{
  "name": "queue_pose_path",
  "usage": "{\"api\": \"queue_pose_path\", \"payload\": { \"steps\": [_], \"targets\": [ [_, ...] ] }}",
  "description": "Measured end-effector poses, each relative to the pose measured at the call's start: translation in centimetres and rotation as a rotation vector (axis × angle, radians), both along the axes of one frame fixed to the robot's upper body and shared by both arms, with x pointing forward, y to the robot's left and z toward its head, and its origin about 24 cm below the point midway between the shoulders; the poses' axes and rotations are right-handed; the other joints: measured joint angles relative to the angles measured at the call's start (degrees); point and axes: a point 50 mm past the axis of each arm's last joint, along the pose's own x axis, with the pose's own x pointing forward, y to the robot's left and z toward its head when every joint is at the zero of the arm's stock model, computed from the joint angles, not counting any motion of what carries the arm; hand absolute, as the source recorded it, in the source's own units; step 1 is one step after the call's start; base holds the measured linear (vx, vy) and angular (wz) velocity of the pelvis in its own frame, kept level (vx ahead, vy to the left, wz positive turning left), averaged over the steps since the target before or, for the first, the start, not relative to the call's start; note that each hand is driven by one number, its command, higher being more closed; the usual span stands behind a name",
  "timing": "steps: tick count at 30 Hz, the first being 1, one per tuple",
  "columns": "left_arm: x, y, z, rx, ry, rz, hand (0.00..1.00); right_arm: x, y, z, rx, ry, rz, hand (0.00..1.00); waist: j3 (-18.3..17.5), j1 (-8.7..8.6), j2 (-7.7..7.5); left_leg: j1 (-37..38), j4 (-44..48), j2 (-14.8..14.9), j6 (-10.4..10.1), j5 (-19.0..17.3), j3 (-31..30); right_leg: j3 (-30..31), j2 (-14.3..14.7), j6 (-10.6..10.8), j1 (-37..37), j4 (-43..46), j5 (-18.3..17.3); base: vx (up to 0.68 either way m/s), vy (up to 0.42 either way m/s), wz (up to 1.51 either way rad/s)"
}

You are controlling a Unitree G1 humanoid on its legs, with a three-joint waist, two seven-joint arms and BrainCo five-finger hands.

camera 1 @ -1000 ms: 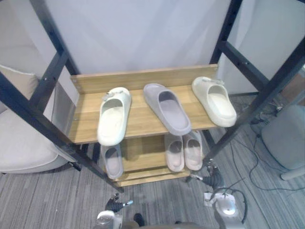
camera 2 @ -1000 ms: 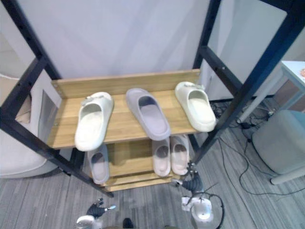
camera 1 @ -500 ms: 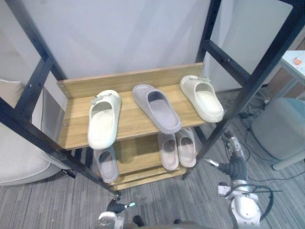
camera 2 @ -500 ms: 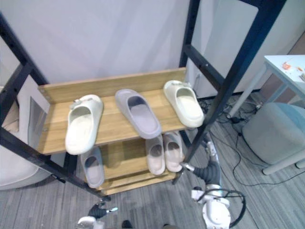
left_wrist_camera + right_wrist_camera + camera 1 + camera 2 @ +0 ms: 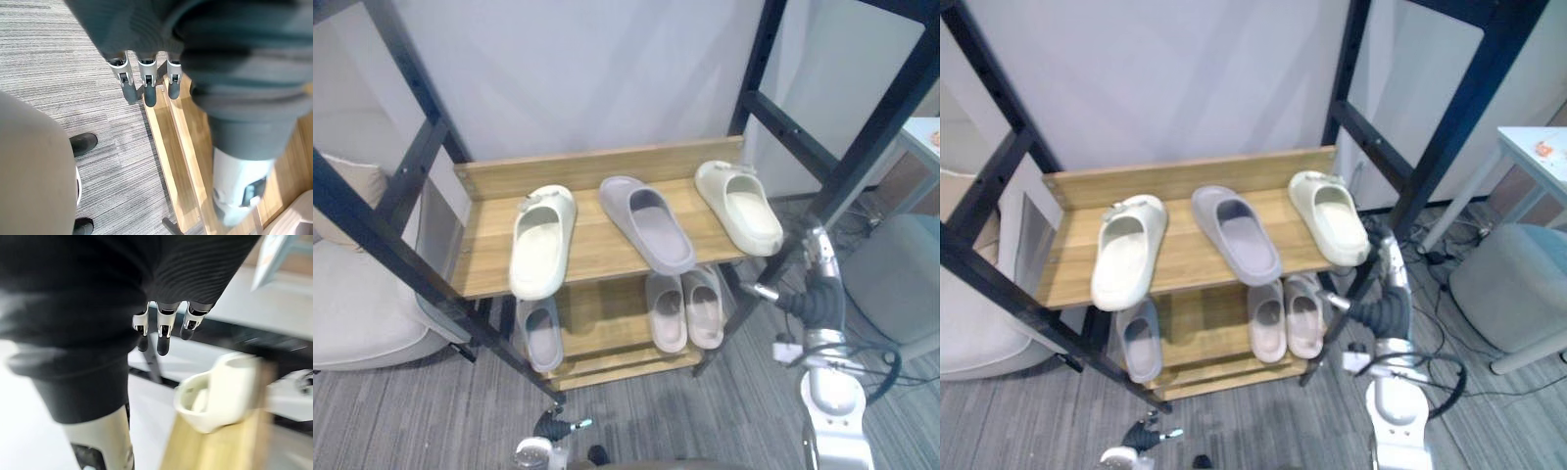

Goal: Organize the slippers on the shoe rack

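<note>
Right hand point(image 5: 1389, 264) raised, fingers loosely straight, empty. Right cream slipper point(image 5: 1330, 217) just past its fingertips on top shelf point(image 5: 1185, 269). Farther off: grey slipper point(image 5: 1236, 235) splits it from other cream slipper point(image 5: 1126, 253). Pairing probably unstarted. Left hand point(image 5: 148, 81) low, relaxed, empty.

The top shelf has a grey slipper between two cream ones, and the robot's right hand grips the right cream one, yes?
Not gripping: the right wrist view shows the right hand open, apart from the right cream slipper. The grey slipper does lie between it and the left cream slipper on the top shelf.
</note>
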Motion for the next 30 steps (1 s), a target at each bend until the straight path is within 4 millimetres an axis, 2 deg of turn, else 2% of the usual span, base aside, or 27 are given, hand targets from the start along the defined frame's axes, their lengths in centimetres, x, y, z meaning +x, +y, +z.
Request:
{"api": "queue_pose_path", "payload": {
  "steps": [6, 12, 19, 23, 30],
  "targets": [
    [0.0, 0.0, 0.0, -0.001, 0.0, -0.001, 0.0, 1.7, -0.1, 1.6, 0.029, -0.073, 0.066, 0.0, -0.14, 0.04, -0.23, -0.32, -0.07, -0.18, 0.23, 0.33, -1.07, -1.06, -0.16, 0.03, 0.22, 0.0, 0.01, -0.01, -0.005, 0.09],
    [0.0, 0.1, 0.0, -0.001, -0.002, 0.0, 0.0, 3.6, -0.5, 2.2, -0.001, -0.075, 0.086, 0.0, -0.24, 0.14, -0.37, -1.15, -0.08, -0.16, 0.27, 1.08, -2.21, -2.16, -0.11, 0.0, -0.06, 0.01, 0.03, -0.02, -0.016, 0.11],
    [0.2, 0.1, 0.1, -0.003, -0.014, -0.003, 0.0, 6.9, -0.6, 2.8, -0.055, -0.04, 0.109, 0.0, -0.28, 1.03, -0.51, -1.39, -0.09, -0.39, 0.32, 1.36, -3.24, -3.14, -0.1, 0.05, 0.37, -0.43, 0.11, -0.01, -0.007, 0.08],
    [0.3, 0.1, 0.1, -0.005, -0.018, 0.0, 0.0, 8.8, 0.5, 3.0, -0.073, -0.013, 0.149, 0.0, -0.19, 1.3, -0.59, -2.2, -0.08, -0.76, 0.46, 1.45, -3.54, -3.53, -0.26, 0.3, 0.15, -1.26, 0.54, 0.01, 0.013, 0.05],
    [0.5, 0.2, 0.2, -0.017, -0.031, 0.028, 0.0, 10.9, 1.7, 3.6, -0.118, 0.016, 0.181, 0.0, 1.07, 2.1, -1.04, -2.23, -0.08, -1.03, 0.47, 1.45, -3.56, -3.79, -0.51, 0.32, 0.33, -1.69, 0.54, 0.02, 0.002, 0.0]
  ]
}}
